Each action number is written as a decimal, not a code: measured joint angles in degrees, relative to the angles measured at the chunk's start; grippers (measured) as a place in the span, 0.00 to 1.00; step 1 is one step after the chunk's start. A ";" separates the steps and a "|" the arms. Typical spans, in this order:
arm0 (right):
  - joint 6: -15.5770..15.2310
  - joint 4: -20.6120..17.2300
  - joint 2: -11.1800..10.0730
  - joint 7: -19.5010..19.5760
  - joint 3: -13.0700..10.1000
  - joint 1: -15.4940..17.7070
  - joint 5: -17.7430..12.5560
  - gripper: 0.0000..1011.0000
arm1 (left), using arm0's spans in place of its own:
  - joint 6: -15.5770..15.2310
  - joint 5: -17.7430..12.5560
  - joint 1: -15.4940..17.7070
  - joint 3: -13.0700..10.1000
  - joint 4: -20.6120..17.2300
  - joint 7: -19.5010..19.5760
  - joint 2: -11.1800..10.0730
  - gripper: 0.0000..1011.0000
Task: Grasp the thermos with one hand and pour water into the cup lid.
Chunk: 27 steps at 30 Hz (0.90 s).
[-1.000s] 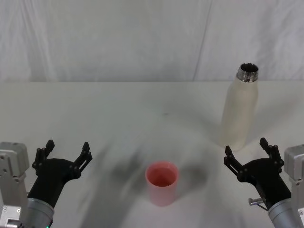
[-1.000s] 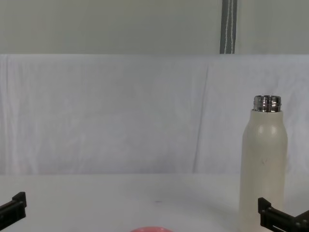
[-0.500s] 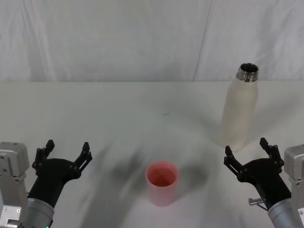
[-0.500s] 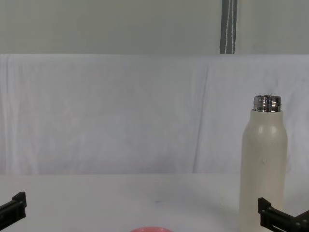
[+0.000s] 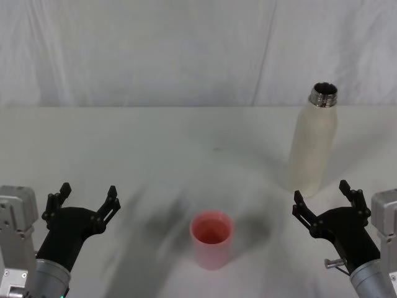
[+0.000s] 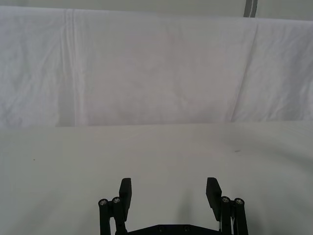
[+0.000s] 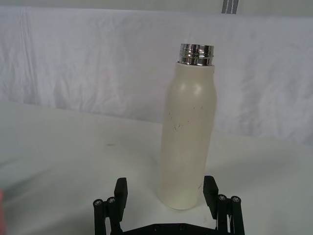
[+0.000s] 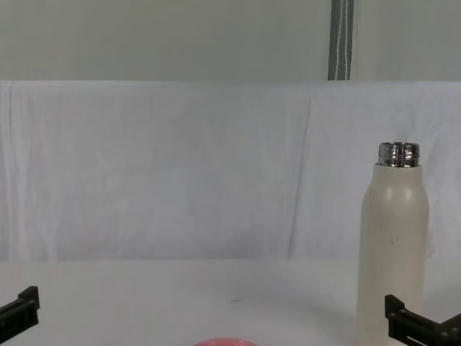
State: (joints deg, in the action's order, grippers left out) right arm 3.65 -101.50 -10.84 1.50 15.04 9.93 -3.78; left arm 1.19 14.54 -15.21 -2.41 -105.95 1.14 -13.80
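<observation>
- A white bench (image 5: pixel 155 143) runs back to a white cloth backdrop (image 5: pixel 155 49).
- The bottle (image 5: pixel 313 146) stands upright at far right, uncapped — its contents hidden.
- The pink cup (image 5: pixel 211 239) sits near centre, apparently empty.
- The right gripper (image 5: pixel 327 205), jaws apart, waits just short of the bottle; the grasp is not begun — next, reach forward and close.
- The left gripper (image 5: pixel 87 202) idles, jaws apart.
</observation>
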 joint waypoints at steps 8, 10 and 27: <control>0.00 0.00 0.00 0.00 0.00 0.00 0.00 0.99 | 0.00 0.00 0.00 0.00 0.00 0.00 0.00 0.99; 0.00 0.00 0.00 0.00 0.00 0.00 0.00 0.99 | 0.00 0.00 0.00 0.00 0.00 0.00 0.00 0.99; 0.00 0.00 0.00 0.00 0.00 0.00 0.00 0.99 | 0.00 0.00 0.00 0.00 0.00 0.00 0.00 0.99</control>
State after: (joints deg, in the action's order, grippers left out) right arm 3.65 -101.49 -10.84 1.50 15.04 9.93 -3.78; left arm 1.19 14.54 -15.21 -2.41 -105.95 1.14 -13.81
